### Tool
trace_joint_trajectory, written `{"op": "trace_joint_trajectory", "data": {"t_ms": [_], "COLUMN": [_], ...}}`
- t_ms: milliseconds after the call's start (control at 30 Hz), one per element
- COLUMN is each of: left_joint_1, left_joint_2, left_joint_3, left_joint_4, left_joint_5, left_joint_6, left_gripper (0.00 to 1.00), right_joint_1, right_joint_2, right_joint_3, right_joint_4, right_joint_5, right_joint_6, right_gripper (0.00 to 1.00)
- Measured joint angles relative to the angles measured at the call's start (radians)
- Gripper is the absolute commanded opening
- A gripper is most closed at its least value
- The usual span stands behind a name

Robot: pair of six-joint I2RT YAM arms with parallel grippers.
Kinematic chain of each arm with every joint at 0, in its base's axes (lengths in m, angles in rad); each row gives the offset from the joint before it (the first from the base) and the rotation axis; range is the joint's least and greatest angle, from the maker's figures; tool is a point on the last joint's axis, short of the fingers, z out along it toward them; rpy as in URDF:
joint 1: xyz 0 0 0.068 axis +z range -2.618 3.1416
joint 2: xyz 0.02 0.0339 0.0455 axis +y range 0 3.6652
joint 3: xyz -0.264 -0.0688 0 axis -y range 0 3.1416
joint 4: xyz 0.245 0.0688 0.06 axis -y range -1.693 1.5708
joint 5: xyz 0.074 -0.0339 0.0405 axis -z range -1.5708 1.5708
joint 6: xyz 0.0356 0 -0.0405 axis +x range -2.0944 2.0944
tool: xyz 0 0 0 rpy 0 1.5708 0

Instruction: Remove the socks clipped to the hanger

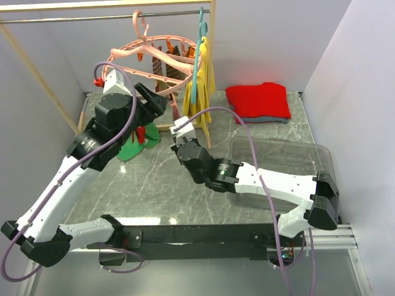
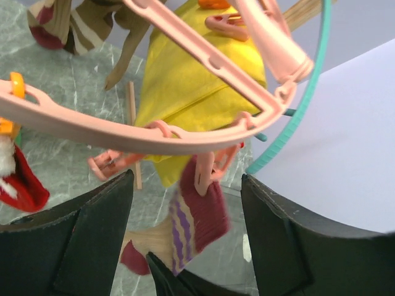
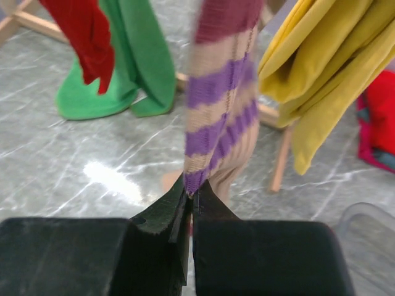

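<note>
The salmon-pink ring hanger (image 1: 154, 52) hangs from the rail, and its rim (image 2: 111, 132) crosses the left wrist view. A maroon, tan and purple striped sock (image 2: 200, 216) hangs from a pink clip (image 2: 207, 172) on the ring. My left gripper (image 2: 187, 185) is open, with its jaws on either side of that clip and the top of the sock. My right gripper (image 3: 191, 191) is shut on the lower end of the same sock (image 3: 222, 117). A red sock (image 2: 24, 185) and brown striped socks (image 2: 62, 24) are also clipped on.
A yellow cloth (image 1: 200, 86) on a teal hanger (image 2: 302, 117) hangs right beside the ring. A green cloth (image 3: 136, 68) hangs behind a red sock (image 3: 86, 37). A folded red garment (image 1: 258, 100) and a clear bin (image 1: 281, 166) are on the right.
</note>
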Motion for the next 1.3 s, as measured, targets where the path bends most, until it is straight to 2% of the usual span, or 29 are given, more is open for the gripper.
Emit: {"op": "trace_joint_trajectory", "data": {"t_ms": [333,533,800,1067,1200,1300], "left_joint_1": [-0.001,-0.001,-0.003,-0.005,-0.006,-0.007], "left_joint_2": [0.065,0.100,0.133,0.165,0.195,0.209], "left_joint_3": [0.000,-0.001,-0.013,-0.019,-0.018,-0.018], "left_joint_4": [0.014,0.053,0.144,0.187,0.188,0.188], "left_joint_5": [0.016,0.019,0.055,0.061,0.060,0.052], "left_joint_6": [-0.003,0.001,0.016,0.029,0.039,0.048], "left_gripper": [0.78,0.76,0.67,0.71,0.57,0.41], "right_joint_1": [0.039,0.046,0.048,0.048,0.051,0.056], "right_joint_2": [0.020,0.018,-0.009,-0.026,-0.026,-0.026], "right_joint_3": [0.012,0.001,-0.032,-0.041,-0.041,-0.041], "right_joint_4": [0.015,0.044,0.060,0.060,0.060,0.060], "right_joint_5": [0.141,0.139,0.119,0.108,0.106,0.106], "right_joint_6": [-0.100,-0.113,-0.107,-0.103,-0.103,-0.103], "right_gripper": [0.00,0.00,0.00,0.00,0.00,0.00]}}
